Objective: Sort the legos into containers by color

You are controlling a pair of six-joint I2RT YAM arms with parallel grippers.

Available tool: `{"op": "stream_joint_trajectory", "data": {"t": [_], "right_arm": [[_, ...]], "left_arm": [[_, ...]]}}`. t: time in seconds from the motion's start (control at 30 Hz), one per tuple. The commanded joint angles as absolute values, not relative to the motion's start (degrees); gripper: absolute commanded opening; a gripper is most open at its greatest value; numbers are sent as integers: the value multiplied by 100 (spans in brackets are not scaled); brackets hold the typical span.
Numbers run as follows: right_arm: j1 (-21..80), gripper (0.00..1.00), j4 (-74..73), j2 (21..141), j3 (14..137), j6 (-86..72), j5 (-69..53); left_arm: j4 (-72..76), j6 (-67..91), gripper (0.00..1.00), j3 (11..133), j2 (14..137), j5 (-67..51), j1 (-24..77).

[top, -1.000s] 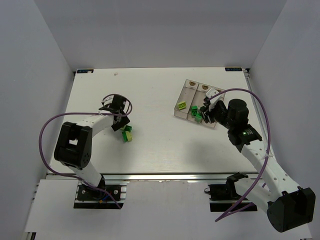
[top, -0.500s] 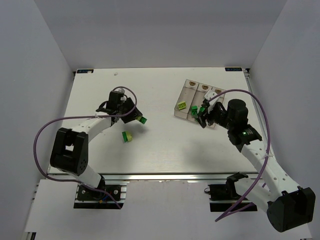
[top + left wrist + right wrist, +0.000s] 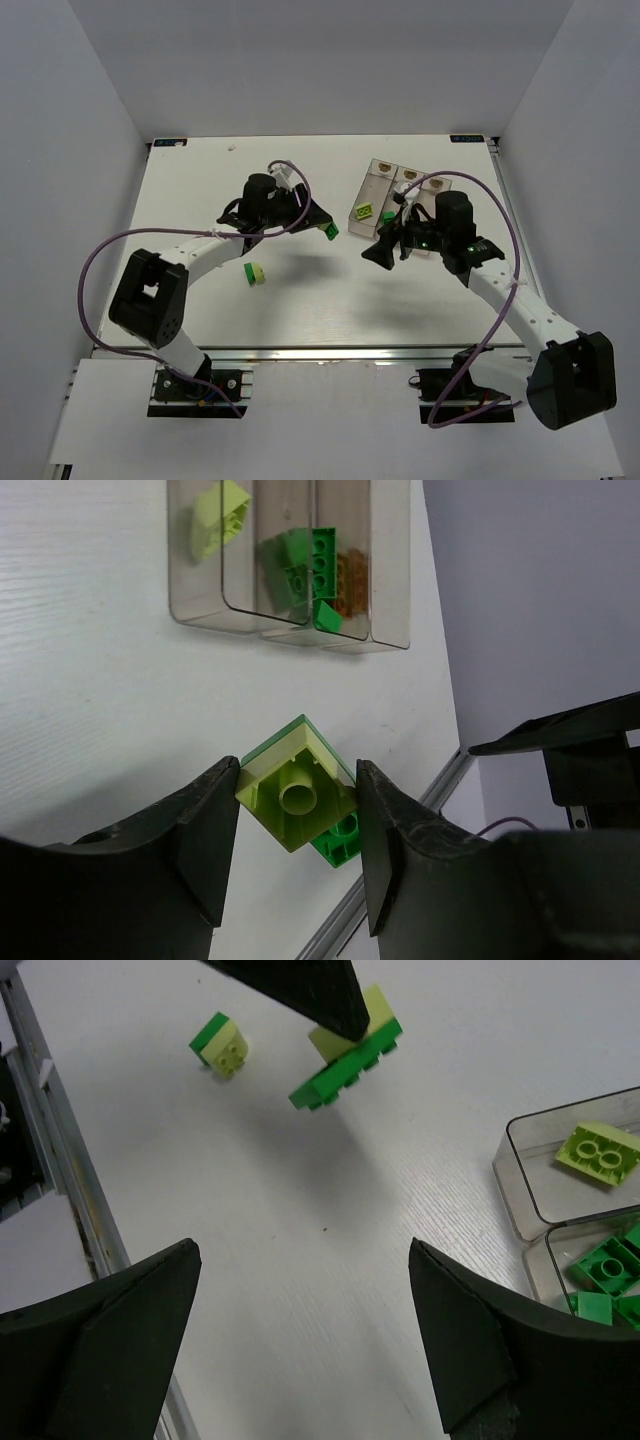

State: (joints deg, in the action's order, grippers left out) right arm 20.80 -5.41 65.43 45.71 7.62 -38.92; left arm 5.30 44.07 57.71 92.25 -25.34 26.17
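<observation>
Item in play: held stack [image 3: 298, 802], yellow-green brick on dark green one, clamped between left fingers [image 3: 200, 840], off tabletop [image 3: 300, 300]. A second ago it was mid-tabletop; now just short of containers [image 3: 290, 630]. Second two-colour stack [image 3: 256, 272] still lying back there. Right fingers [image 3: 120, 1330] have spread wide, empty, backed out of bins, facing held stack. My read: mixed stack needs splitting before drop, and right side looks set to pull.
</observation>
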Motion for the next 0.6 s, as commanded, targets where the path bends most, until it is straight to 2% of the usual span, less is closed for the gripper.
{"op": "stream_joint_trajectory", "data": {"t": [0.0,0.17,0.3,0.57], "right_arm": [[2162,89,315,6170,4456,-165,-3630],[2276,89,589,6126,4359,-799,-3570],[2268,89,457,6319,4482,-1115,-3033],[2276,85,606,6469,4377,-1669,-3023]], "left_arm": [[1212,4517,0,5976,9334,-2927,2689],[1221,4359,0,6258,9466,-2891,2804],[1800,4631,0,5873,9256,-3014,2856],[2030,4676,0,5432,8780,-2708,3111]]}}
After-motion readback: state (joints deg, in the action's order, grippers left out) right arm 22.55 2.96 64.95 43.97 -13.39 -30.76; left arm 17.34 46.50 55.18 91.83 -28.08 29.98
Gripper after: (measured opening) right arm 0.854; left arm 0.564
